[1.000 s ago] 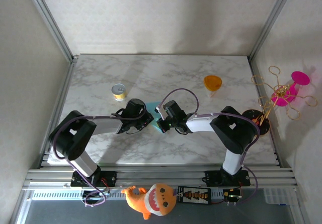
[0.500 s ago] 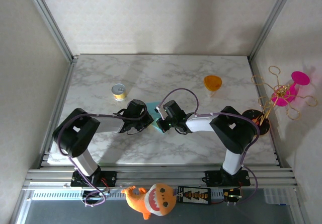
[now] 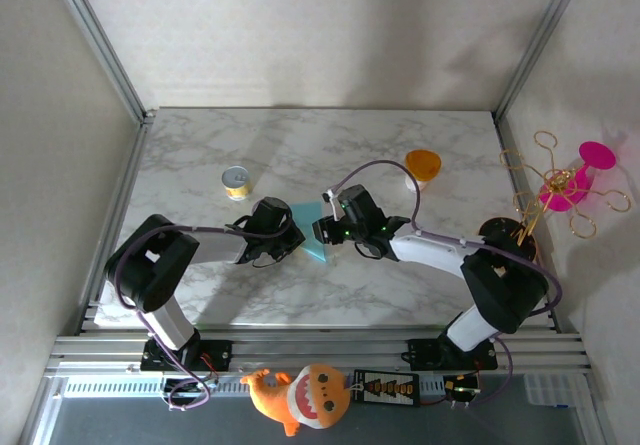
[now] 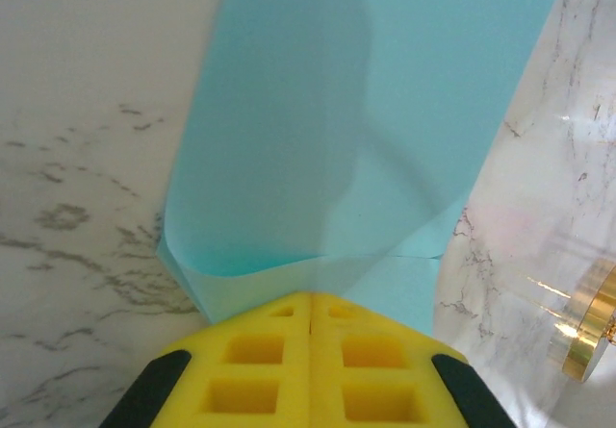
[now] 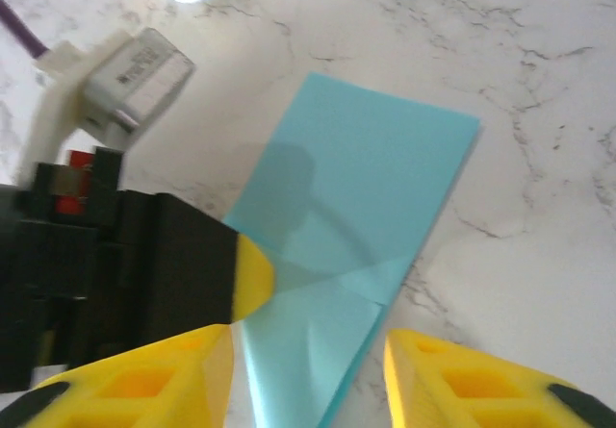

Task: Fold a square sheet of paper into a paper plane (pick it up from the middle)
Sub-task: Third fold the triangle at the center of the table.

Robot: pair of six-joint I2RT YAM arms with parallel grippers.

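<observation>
We are counting one can (image 3: pixel 236 181) at the upper left. At mid-frame our left gripper (image 4: pixel 310 301) is still clamping the paper's (image 4: pixel 366 111) near edge, jaws fully closed. Beside it our right gripper (image 5: pixel 308 351) is letting go and lifting away, jaws half apart and empty. We are judging that crease pressed. We are also counting one paper, two grippers and one cup (image 3: pixel 422 164).
</observation>
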